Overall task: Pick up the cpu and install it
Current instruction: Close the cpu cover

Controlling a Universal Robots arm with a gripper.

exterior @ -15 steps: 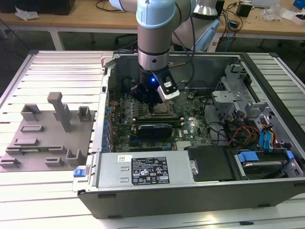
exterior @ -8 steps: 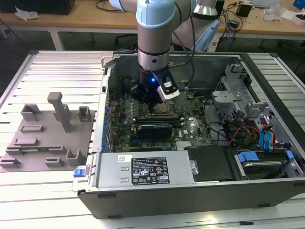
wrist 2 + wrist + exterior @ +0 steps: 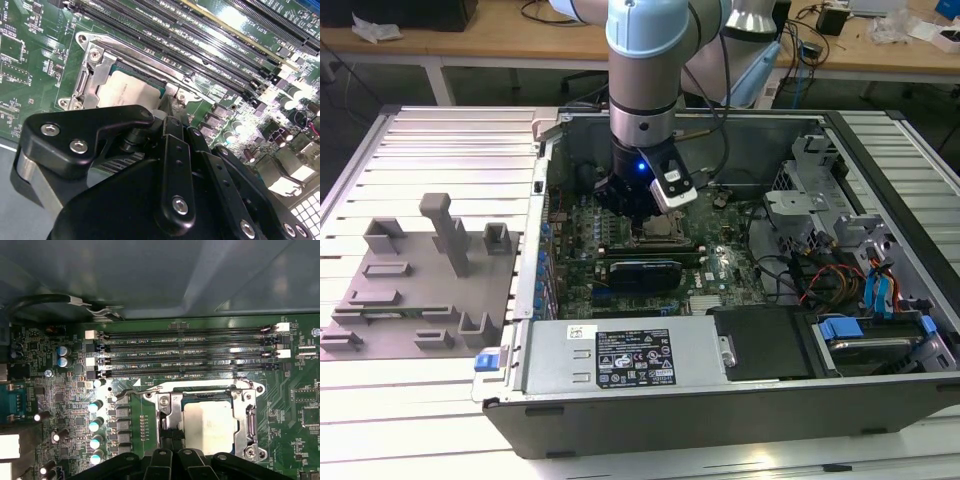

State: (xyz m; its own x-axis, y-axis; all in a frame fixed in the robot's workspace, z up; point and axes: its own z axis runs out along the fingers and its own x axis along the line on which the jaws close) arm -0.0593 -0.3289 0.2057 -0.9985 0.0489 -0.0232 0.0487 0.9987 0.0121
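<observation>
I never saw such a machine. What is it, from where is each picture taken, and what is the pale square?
This is a robot arm reaching down into an open computer case. The exterior view looks at the whole scene from outside; both wrist views come from cameras riding on the arm. Its gripper hangs low over the motherboard. The pale square is the cpu, lying inside its metal socket frame, beneath the gripper. Whether the gripper grasps it cannot be seen. On the exterior view's left lies a grey fixture with upright blocks.
</observation>
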